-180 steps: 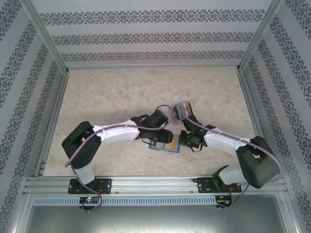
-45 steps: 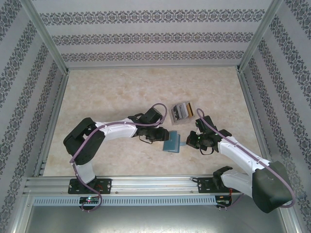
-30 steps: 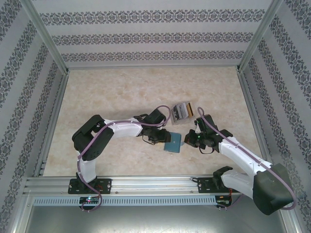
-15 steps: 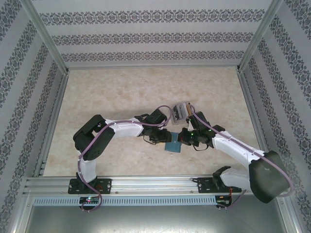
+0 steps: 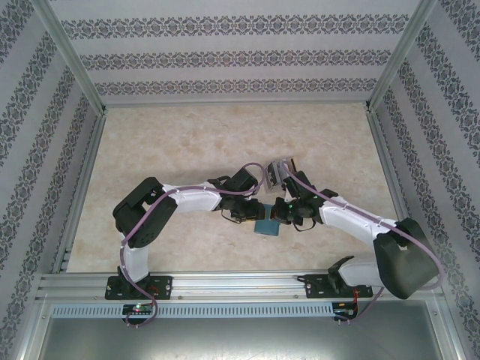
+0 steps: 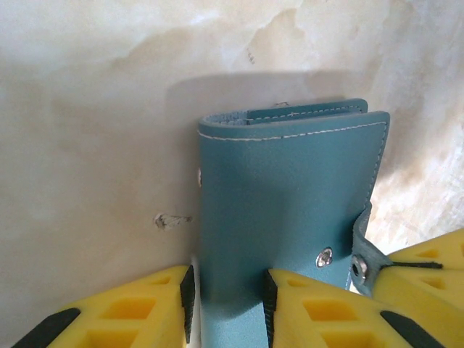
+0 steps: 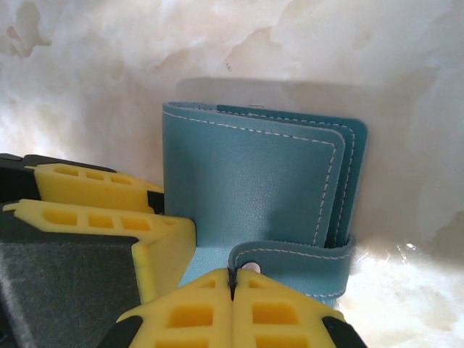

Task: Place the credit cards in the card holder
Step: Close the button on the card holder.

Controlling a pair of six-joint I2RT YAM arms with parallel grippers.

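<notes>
The teal card holder (image 5: 267, 225) lies folded on the marble table, between both grippers. My left gripper (image 6: 227, 290) is shut on the left side of the card holder (image 6: 290, 188), close to the fold. My right gripper (image 7: 232, 277) is shut and holds nothing. Its tips press against the end of the clasp strap (image 7: 297, 250), right at the metal snap (image 7: 251, 267). The strap wraps round the card holder's (image 7: 246, 174) open edge. Grey credit cards (image 5: 276, 172) sit in a clear box just behind the grippers, partly hidden by the right arm.
The enclosure's patterned walls and metal frame posts (image 5: 75, 67) ring the table. The left gripper's yellow fingers (image 7: 94, 203) crowd the card holder's left side in the right wrist view. Bare marble tabletop (image 5: 172, 142) stretches to the far left.
My right gripper has swung left from beside the card holder until its shut tips meet the clasp strap. The left gripper and the card holder have barely moved.
</notes>
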